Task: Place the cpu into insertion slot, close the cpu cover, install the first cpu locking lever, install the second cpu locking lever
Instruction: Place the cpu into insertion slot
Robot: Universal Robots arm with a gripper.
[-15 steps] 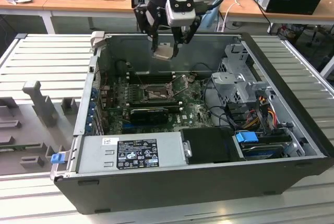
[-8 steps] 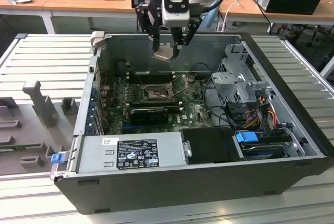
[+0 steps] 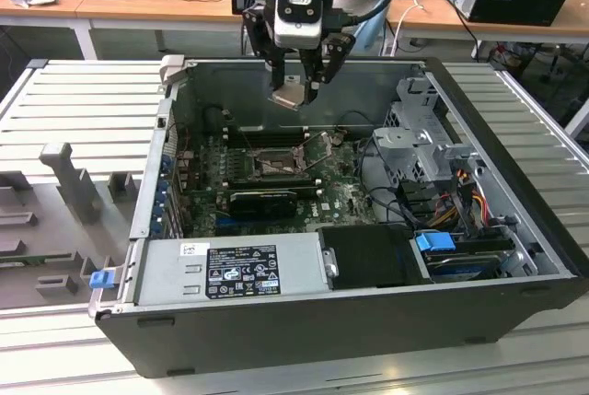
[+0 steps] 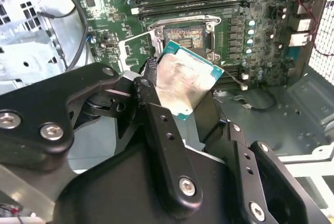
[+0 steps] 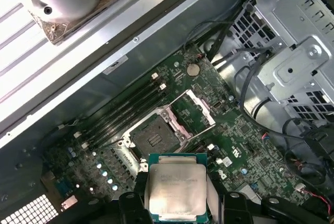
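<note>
In the exterior view the open case [image 3: 304, 321] lies on its side with the board [image 3: 350, 202] bared. Over the far half of the board hangs the gripper [image 3: 296, 84]. Its fingers [image 4: 162, 130] are clenched on two opposite edges of the cpu [image 3: 287, 96], which is in the air, clear of the board.

The chip is square, so no long axis tells. It sits tilted off level. Both wrist views show the silvery top of the cpu [image 4: 183, 80] [image 5: 175, 192] turned toward the wrist, with a green rim around it.

At the chip's 6 o'clock, well apart, lies the slot [image 3: 274, 163] [image 5: 154, 138], its pin field bare. At the slot's 3 o'clock the cover [image 3: 324, 151] [image 5: 194, 110] is swung open. Farther toward 3 o'clock stands the drive cage [image 3: 414, 137].
</note>
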